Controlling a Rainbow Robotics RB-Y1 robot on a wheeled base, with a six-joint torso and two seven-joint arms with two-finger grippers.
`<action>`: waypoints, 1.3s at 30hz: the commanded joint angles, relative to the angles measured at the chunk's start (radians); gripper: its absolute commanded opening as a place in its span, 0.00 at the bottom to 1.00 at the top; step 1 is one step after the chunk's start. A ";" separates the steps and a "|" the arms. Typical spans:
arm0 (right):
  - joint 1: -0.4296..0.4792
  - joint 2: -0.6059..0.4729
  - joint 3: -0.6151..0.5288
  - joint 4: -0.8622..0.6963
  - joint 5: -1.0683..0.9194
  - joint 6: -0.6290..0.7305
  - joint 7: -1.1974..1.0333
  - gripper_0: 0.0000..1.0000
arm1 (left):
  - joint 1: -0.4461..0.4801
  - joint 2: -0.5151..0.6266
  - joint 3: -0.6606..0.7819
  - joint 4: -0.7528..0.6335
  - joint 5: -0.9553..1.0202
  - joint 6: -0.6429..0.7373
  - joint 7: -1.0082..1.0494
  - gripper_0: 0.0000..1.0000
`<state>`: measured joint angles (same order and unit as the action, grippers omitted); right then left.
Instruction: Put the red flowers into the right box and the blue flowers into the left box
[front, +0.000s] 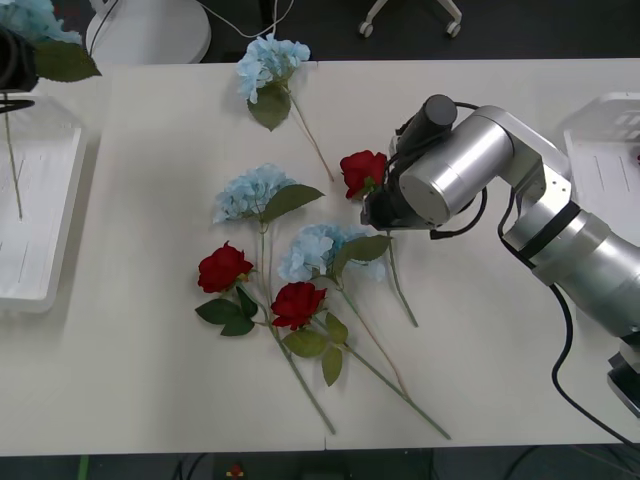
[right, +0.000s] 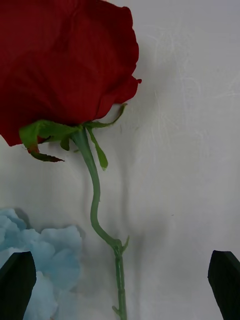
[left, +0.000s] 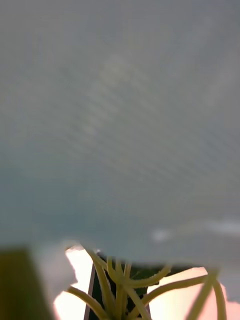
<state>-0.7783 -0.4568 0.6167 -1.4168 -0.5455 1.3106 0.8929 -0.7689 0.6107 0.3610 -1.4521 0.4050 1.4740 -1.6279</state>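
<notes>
Three red flowers lie on the table: one (front: 362, 170) under my right arm (front: 450, 170) and two (front: 223, 268) (front: 298, 303) nearer the front. In the right wrist view my right gripper (right: 120, 272) is open, its black fingertips (right: 17, 280) on either side of that rose's stem (right: 95, 200), below the bloom (right: 65, 60). Three blue flowers (front: 270, 62) (front: 250, 192) (front: 315, 250) rest on the table. My left gripper (front: 8, 60) at the far left holds another blue flower (front: 35, 20) up, its stem (front: 12, 150) hanging over the left box (front: 40, 270). The right box (front: 610, 160) sits at the right edge.
Long stems and leaves (front: 330, 360) of the middle flowers cross one another toward the table's front edge (front: 300, 445). A white round base (front: 150, 35) and chair wheels (front: 410, 20) stand on the floor behind the table.
</notes>
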 joint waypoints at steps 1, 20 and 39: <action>-0.056 0.064 0.002 0.042 0.048 -0.036 0.031 1.00 | 0.040 0.115 0.019 -0.034 -0.091 -0.041 -0.079 0.00; -0.056 0.099 0.066 0.148 0.111 -0.139 0.052 0.81 | 0.108 0.129 0.024 0.469 -0.371 -0.610 -0.082 0.00; -0.059 0.078 0.064 0.199 0.065 -0.192 0.058 0.00 | 0.108 0.129 0.006 0.596 -0.327 -0.782 -0.076 0.86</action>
<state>-0.7889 -0.3810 0.6804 -1.2100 -0.4544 1.1259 0.8961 -0.6623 0.6904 0.3720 -0.8064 0.0714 0.7032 -1.6306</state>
